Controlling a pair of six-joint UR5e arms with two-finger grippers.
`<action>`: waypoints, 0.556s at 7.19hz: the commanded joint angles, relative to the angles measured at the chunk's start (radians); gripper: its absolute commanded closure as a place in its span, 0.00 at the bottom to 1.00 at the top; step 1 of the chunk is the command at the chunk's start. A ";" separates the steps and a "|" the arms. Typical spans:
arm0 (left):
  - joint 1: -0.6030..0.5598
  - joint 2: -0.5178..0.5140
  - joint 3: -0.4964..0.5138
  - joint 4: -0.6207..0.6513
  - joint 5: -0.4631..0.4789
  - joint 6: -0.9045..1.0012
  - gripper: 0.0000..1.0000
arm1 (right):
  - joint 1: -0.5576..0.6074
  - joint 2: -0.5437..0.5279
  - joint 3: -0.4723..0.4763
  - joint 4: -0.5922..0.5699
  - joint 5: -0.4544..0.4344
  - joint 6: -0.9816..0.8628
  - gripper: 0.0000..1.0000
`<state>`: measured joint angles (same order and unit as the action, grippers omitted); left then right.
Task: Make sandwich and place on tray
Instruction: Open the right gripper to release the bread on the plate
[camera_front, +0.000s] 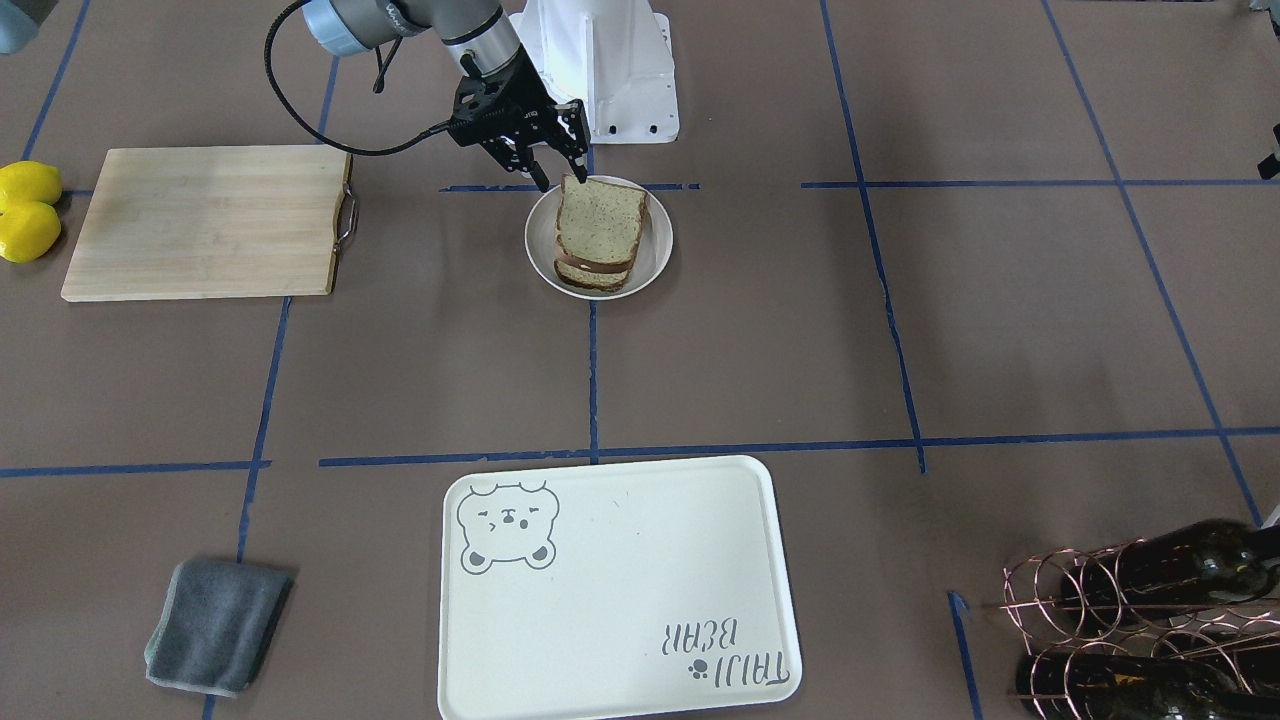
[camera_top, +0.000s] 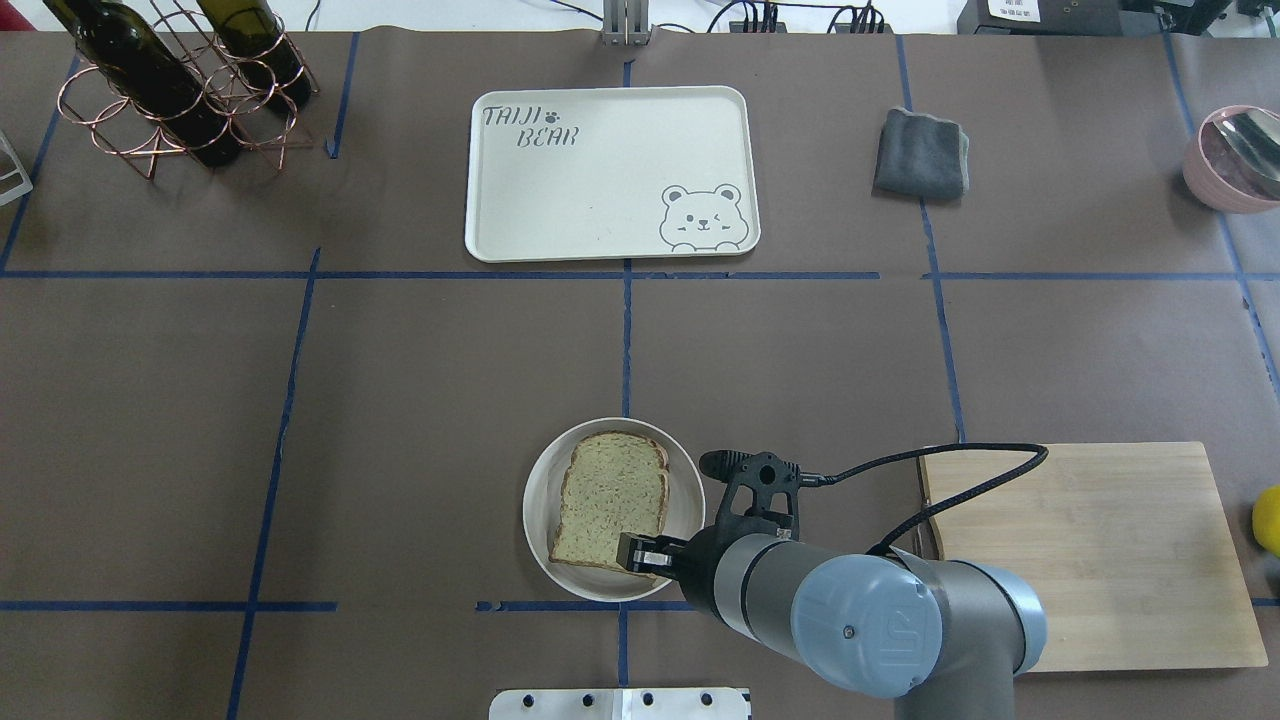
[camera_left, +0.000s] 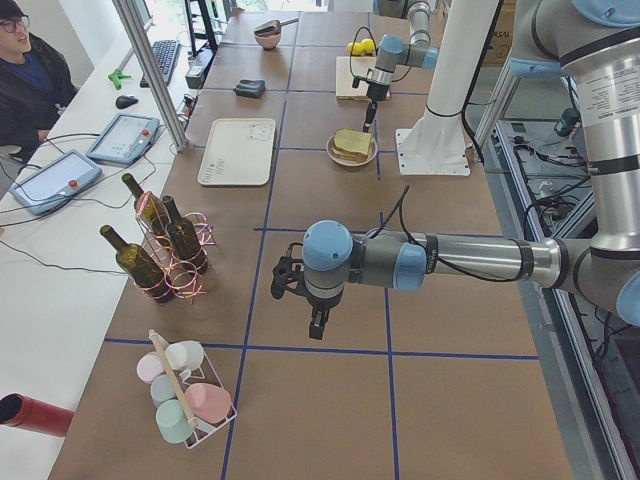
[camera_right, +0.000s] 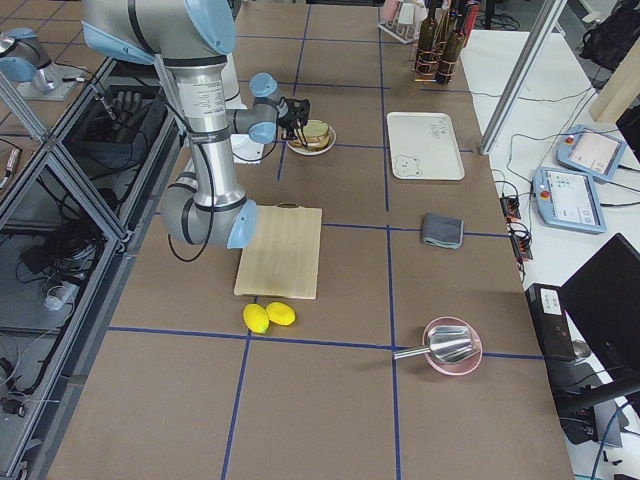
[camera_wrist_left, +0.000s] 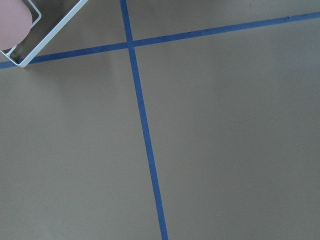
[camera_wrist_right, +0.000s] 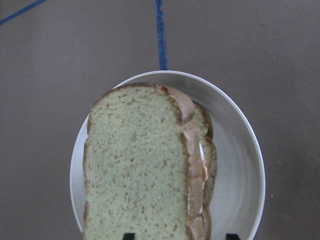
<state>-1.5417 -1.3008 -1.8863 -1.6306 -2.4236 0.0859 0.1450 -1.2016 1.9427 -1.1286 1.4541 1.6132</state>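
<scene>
The sandwich (camera_front: 598, 235) lies on a small round white plate (camera_front: 655, 250): two speckled bread slices with a sliver of white and orange egg (camera_wrist_right: 202, 165) between them. The top slice is tilted, its robot-side edge raised. My right gripper (camera_front: 560, 183) hovers over that edge with its jaws apart; one fingertip (camera_front: 578, 180) touches the slice's corner. The cream tray (camera_front: 620, 590) with the bear drawing lies far off, across the table. My left gripper (camera_left: 315, 325) hangs over bare table and shows only in the exterior left view, its jaws wide open.
A wooden cutting board (camera_front: 205, 220) lies beside the plate, with two lemons (camera_front: 28, 210) past it. A grey cloth (camera_front: 215, 625) lies beside the tray. A wire rack of wine bottles (camera_front: 1150, 620) stands at the far corner. A pink bowl (camera_top: 1235, 155) sits at the edge.
</scene>
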 joint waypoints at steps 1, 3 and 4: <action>0.000 0.000 0.000 0.000 0.000 0.000 0.00 | 0.097 -0.003 0.034 -0.095 0.108 -0.015 0.00; 0.000 -0.002 -0.010 -0.003 0.000 0.000 0.00 | 0.258 -0.006 0.039 -0.189 0.277 -0.181 0.00; 0.002 -0.009 -0.007 -0.002 0.014 0.000 0.00 | 0.309 -0.013 0.035 -0.230 0.310 -0.308 0.00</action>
<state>-1.5412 -1.3037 -1.8934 -1.6322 -2.4208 0.0859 0.3769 -1.2077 1.9792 -1.3056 1.7015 1.4517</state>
